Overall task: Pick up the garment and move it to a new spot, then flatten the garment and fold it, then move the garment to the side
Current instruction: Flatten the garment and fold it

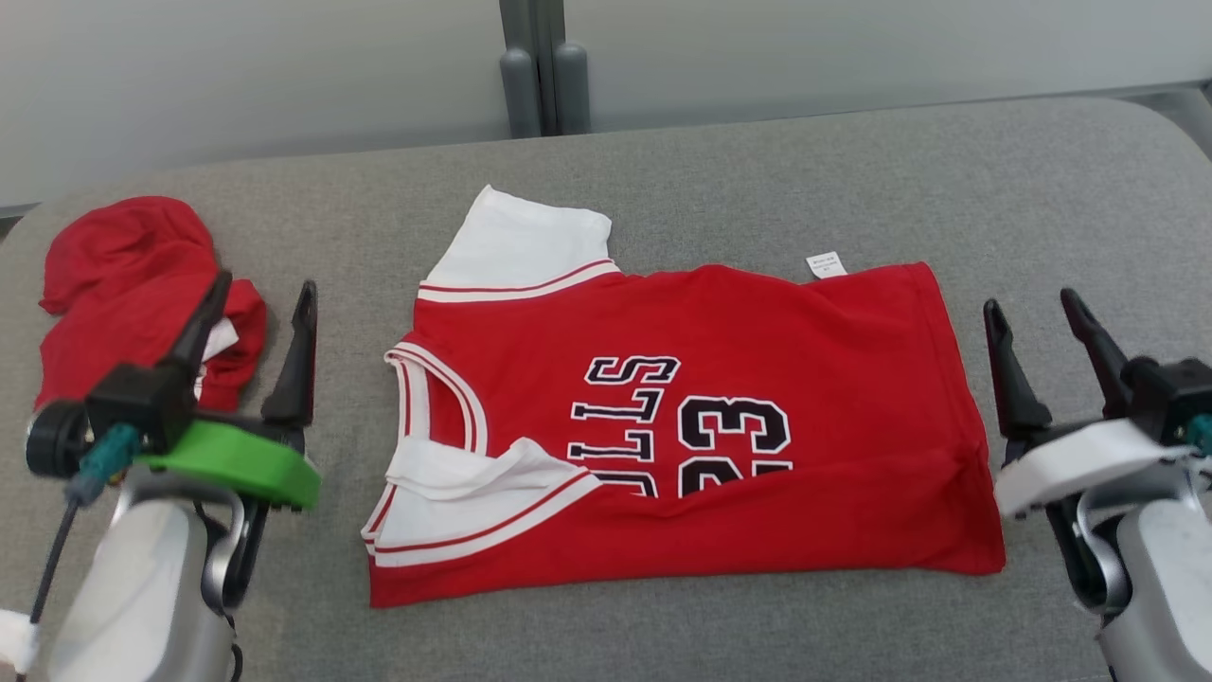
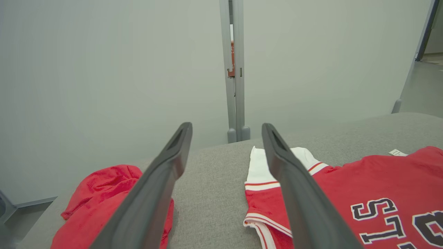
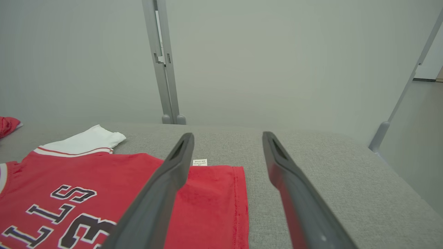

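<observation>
A grey fabric-covered tabletop (image 1: 757, 161) fills the scene, with a pale wall behind it. In its middle lies the garment (image 1: 776, 445), a red jersey with white sleeves and dark lettering. It is spread flat, collar toward the robot's left, and its near edge is folded up over the number. A second red cloth (image 1: 114, 275) sits crumpled at the far left. The left claw (image 1: 265, 284) hovers between the two, spread wide and empty. The right claw (image 1: 1029, 299) hovers just beside the hem, also wide and empty. A small white label (image 1: 826, 264) pokes out at the garment's far edge.
</observation>
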Robot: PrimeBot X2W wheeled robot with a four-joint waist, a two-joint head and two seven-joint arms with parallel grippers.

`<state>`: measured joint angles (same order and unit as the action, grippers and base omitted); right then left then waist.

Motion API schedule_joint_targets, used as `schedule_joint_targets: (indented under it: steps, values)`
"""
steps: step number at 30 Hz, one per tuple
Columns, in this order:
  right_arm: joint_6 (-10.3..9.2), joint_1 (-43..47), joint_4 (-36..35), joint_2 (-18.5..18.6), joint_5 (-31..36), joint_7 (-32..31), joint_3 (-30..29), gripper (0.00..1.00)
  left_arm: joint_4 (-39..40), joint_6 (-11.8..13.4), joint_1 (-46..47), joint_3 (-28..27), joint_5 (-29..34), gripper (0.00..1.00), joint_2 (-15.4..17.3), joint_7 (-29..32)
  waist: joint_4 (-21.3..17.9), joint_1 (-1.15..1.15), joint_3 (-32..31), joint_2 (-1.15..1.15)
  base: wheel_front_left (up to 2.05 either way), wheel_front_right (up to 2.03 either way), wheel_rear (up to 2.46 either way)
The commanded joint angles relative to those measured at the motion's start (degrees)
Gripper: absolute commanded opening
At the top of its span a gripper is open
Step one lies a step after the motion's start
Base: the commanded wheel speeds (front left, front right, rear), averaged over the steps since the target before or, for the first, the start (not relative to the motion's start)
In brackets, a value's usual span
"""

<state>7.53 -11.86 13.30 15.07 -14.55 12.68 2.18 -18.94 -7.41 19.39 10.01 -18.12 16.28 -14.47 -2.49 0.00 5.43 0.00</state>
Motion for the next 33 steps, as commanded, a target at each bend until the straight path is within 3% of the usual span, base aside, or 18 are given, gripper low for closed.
schedule_joint_targets:
  steps: [1, 9, 19, 25, 33]
  values:
    - [-0.09, -2.8, 1.2, 0.8, -0.6, -1.0, 0.1, 1.0, -0.7, -0.1, 3.8, 1.4, -1.4, 1.0, 1.1, 0.7, -1.6, 0.0, 3.2, 0.0, 0.0, 0.0, 0.0]
    - [-0.09, -17.0, 10.0, 2.5, -1.4, -5.9, 2.8, 1.0, -6.1, -0.1, 22.7, 14.0, -11.0, 1.0, 7.0, 5.9, -4.1, 0.0, 12.0, 0.0, 0.0, 0.0, 0.0]
    - [-0.09, -31.3, 22.7, 0.2, -3.0, -10.2, 8.8, 1.0, -15.7, -0.1, 40.6, 30.6, -23.7, 1.0, 11.7, 13.7, -7.5, 0.0, 21.3, 0.0, 0.0, 0.0, 0.0]
    - [-0.09, -37.6, 28.3, -2.2, -4.8, -11.6, 12.3, 1.0, -19.8, -0.1, 46.8, 37.9, -31.2, 1.0, 13.7, 18.2, -10.0, 0.0, 25.2, 0.0, 0.0, 0.0, 0.0]
    - [-0.09, -42.7, 32.8, -4.6, -8.6, -11.3, 17.9, 1.0, -25.2, -0.1, 52.1, 45.1, -36.2, 1.0, 16.5, 20.0, -13.7, 0.0, 27.8, 0.0, 0.0, 0.0, 0.0]
